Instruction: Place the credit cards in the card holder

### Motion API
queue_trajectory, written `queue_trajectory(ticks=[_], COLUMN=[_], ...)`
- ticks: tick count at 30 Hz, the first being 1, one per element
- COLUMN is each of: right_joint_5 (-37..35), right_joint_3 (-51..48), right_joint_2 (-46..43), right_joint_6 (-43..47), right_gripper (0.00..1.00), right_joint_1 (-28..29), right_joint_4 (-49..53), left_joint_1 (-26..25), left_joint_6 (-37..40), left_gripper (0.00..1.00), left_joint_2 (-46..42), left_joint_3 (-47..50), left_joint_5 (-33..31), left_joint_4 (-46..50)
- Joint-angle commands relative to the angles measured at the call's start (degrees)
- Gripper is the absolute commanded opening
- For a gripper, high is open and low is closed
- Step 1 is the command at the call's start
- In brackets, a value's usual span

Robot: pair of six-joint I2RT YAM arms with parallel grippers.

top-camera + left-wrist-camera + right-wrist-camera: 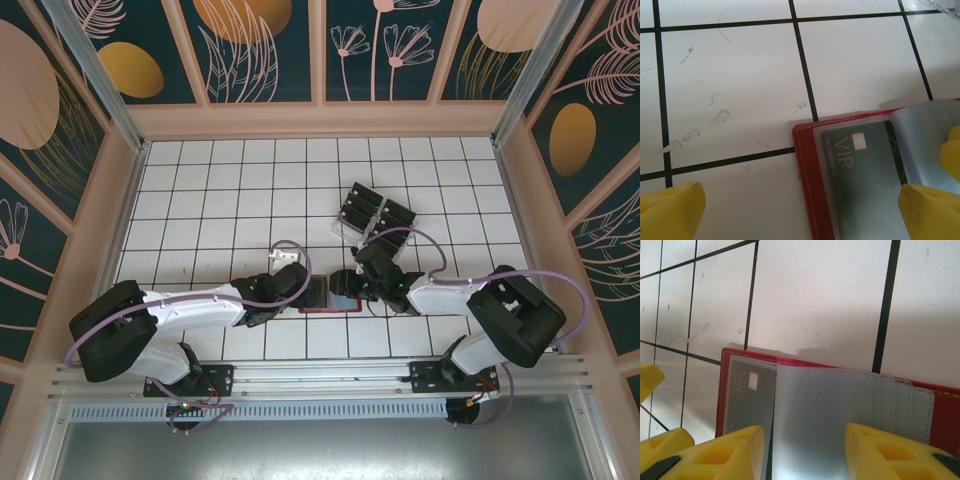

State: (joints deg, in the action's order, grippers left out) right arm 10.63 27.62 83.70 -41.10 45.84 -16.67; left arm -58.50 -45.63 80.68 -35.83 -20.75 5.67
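The card holder (pixel 322 309), a red wallet, lies open and flat on the tiles between my two grippers. Its left pocket holds a dark credit card (pixel 860 170) marked VIP, seen under a clear sleeve (pixel 747 395). A translucent grey-blue inner leaf (pixel 810 415) stands raised over the wallet's middle. My right gripper (pixel 805 455) is open, its yellow fingers either side of that leaf; contact is unclear. My left gripper (pixel 800 215) is open wide and low over the wallet's left edge (pixel 807 175), gripping nothing. Several more black credit cards (pixel 372 208) stand in a clear tray.
The clear slotted tray (pixel 343 229) sits just beyond the wallet, behind my right gripper (pixel 350 285). My left gripper (pixel 300 292) is close to the right one over the wallet. Low walls (pixel 320 120) ring the white tiled table.
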Motion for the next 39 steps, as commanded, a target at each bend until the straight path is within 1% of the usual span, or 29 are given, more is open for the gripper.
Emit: queue_trajectory(ticks=[1,5,8,13,16,19,23,30,34,39], right_joint_5=[1.01,1.32,0.92,-1.96,-4.98,-6.18,-6.16,-3.69,-1.4,-0.09], right_joint_3=[0.25,0.24,0.89,1.63,2.26,2.68,3.47,4.28,4.7,4.98], right_joint_2=[1.34,0.96,0.29,-2.65,-4.79,-5.74,-4.34,0.73,3.37,4.4], right_joint_6=[-3.15,-5.35,-5.59,-5.0,-3.87,-2.68,-0.97,0.3,-0.53,-2.6], right_gripper=[0.47,0.47,0.46,0.45,0.45,0.45,0.45,0.45,0.44,0.44], right_joint_1=[0.39,0.55,0.95,2.01,2.66,2.72,2.64,2.34,2.49,3.07], right_joint_4=[-2.15,-3.85,-3.28,0.44,4.06,6.3,7.36,4.64,1.9,-1.03], left_joint_1=[-0.09,-0.09,-0.06,-0.11,-0.05,-0.04,-0.09,-0.06,-0.07,-0.11], left_joint_6=[2.15,3.73,4.34,4.32,4.1,4.14,4.18,4.32,4.66,5.18], left_gripper=[0.99,0.98,0.99,0.98,0.99,0.99,0.99,0.98,0.99,0.99], left_joint_2=[-2.04,-2.82,-3.01,-3.03,-3.06,-3.0,-2.75,-2.38,-2.25,-2.29], left_joint_3=[1.62,2.69,3.04,3.45,3.72,3.75,3.75,3.93,4.02,4.36], left_joint_5=[0.63,0.89,0.88,0.68,0.69,0.89,0.89,0.75,0.68,0.83], left_joint_4=[-2.44,-3.03,-3.21,-3.64,-4.0,-4.09,-4.09,-4.09,-4.09,-4.35])
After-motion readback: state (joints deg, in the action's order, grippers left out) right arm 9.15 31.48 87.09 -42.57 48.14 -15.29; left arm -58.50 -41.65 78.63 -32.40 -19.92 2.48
